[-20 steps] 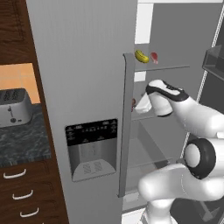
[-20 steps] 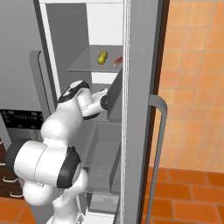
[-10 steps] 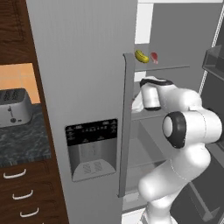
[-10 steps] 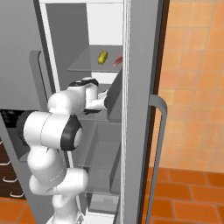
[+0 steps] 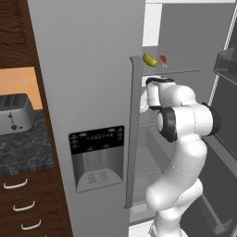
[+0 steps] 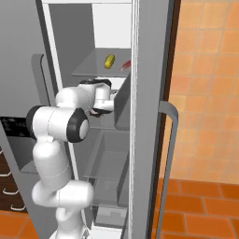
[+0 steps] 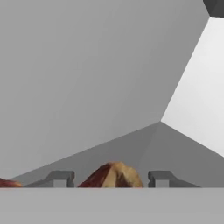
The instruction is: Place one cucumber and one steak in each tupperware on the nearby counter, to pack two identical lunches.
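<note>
My gripper (image 7: 110,178) reaches into the open fridge at the middle shelf, its hand (image 6: 100,105) half hidden behind the door edge. Between the two fingertips (image 7: 59,177) lies a lumpy brown-red steak (image 7: 112,175), and the jaws stand open on both its sides. A second reddish bit (image 7: 6,183) peeks in at the lower left of the hand view. On the shelf above rest a yellow-green cucumber (image 5: 149,59) and a flat red-pink steak (image 5: 163,60). The tupperware is out of view.
The grey fridge door with its dispenser panel (image 5: 97,155) stands left of the arm. Left of the fridge runs the marbled counter (image 5: 21,155) with a silver toaster (image 5: 14,113). A door bin (image 6: 122,100) hangs right of the hand.
The arm has folded, its elbow swinging in front of the shelf. The hand has gone further in towards the steak. The jaws are still open around the steak.
</note>
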